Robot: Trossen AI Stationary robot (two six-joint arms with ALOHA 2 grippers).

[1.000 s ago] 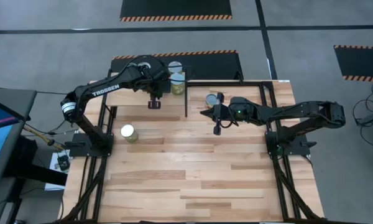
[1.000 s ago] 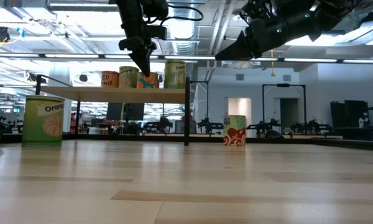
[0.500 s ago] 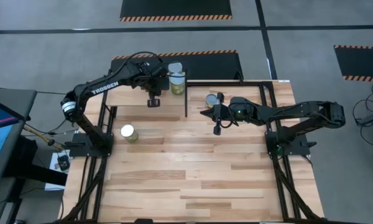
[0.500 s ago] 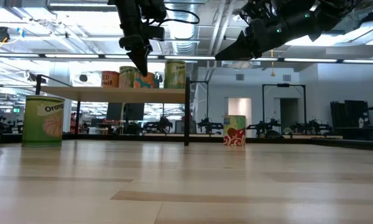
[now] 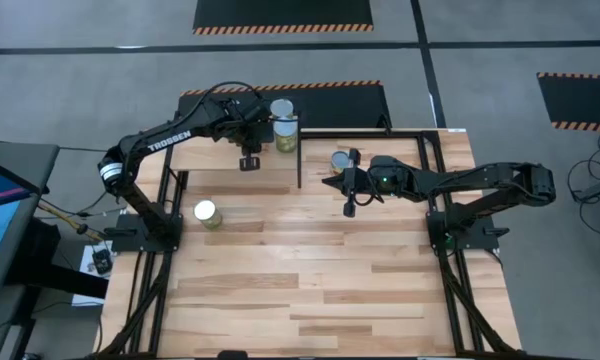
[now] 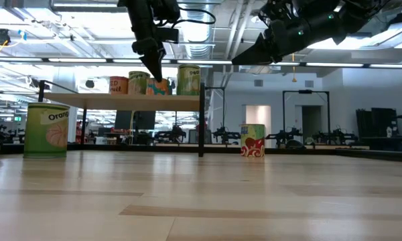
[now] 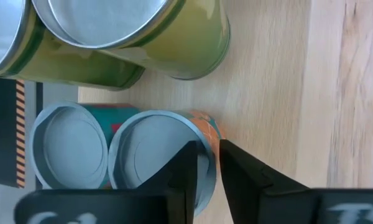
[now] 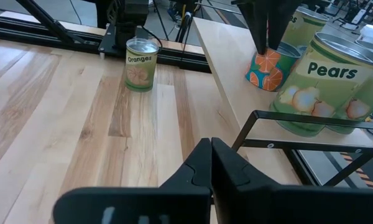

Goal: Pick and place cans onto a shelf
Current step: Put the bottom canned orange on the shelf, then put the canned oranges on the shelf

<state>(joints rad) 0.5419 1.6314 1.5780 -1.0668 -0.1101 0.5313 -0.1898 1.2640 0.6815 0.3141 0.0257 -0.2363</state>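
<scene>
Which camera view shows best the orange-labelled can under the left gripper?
The left wrist view: the can fills it, lid up, left gripper at its rim. Right wrist view shows its label. Low view shows a sliver; high view hides it under the arm.

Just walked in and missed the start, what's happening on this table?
The left gripper sits over the rim of an orange-labelled can on the plywood shelf, jaws slightly apart, beside the pears cans. The right gripper waits shut above the table. An Orange can and another can stand on the tabletop.
</scene>
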